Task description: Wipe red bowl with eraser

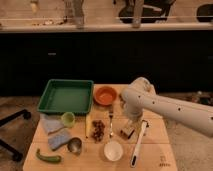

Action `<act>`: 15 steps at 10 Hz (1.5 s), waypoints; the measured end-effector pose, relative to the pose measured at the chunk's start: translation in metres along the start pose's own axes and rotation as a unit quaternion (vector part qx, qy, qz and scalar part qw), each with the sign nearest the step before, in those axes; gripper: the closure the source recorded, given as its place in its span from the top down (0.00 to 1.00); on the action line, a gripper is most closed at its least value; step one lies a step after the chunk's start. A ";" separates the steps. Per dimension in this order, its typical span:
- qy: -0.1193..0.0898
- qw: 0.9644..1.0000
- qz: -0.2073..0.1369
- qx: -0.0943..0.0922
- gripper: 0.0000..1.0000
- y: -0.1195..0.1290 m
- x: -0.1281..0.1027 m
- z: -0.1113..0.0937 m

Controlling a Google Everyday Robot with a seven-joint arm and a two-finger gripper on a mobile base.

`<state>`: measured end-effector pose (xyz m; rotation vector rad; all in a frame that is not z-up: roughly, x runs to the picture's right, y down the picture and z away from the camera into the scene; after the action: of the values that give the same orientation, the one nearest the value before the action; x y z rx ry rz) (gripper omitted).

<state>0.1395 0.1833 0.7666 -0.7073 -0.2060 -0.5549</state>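
One white arm sets its gripper (pixel 129 122) right over the eraser (pixel 127 132), nearer the camera than the red bowl (pixel 105 94) and right of it as seen. Whether the gripper holds the eraser cannot be told. Likely risks: a loose hold drops the eraser short of the bowl, or the arm knocks the brush (pixel 138 145) further right

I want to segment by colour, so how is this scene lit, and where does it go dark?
Camera view: warm light covers the wooden table, so the red bowl glows orange; the cabinet front behind is nearly black; the gripper hangs low at the eraser, with shadow beneath it.
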 end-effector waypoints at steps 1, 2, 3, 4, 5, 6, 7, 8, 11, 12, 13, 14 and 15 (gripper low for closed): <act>-0.002 1.000 0.009 0.003 0.80 -0.001 0.003 0.003; -0.004 1.000 0.014 0.003 0.80 -0.002 0.004 0.007; -0.006 1.000 0.020 0.001 0.80 -0.001 0.005 0.015; -0.008 1.000 0.022 -0.002 0.80 0.000 0.004 0.022; -0.010 1.000 0.021 -0.007 0.80 0.003 0.000 0.027; -0.010 1.000 0.020 -0.007 0.80 0.003 0.000 0.027; -0.010 1.000 0.020 -0.007 0.80 0.003 0.000 0.027; -0.010 1.000 0.020 -0.007 0.80 0.003 0.000 0.027; -0.011 1.000 0.021 -0.007 0.80 0.004 0.000 0.027; -0.012 1.000 0.018 -0.014 0.80 0.006 0.001 0.029; -0.015 1.000 0.005 -0.021 0.80 0.001 -0.004 0.036; -0.020 0.999 -0.009 -0.029 0.80 -0.003 -0.010 0.047; -0.024 0.999 -0.016 -0.035 0.80 -0.004 -0.011 0.055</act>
<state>0.1281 0.2222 0.8063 -0.7871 -0.2449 -0.5788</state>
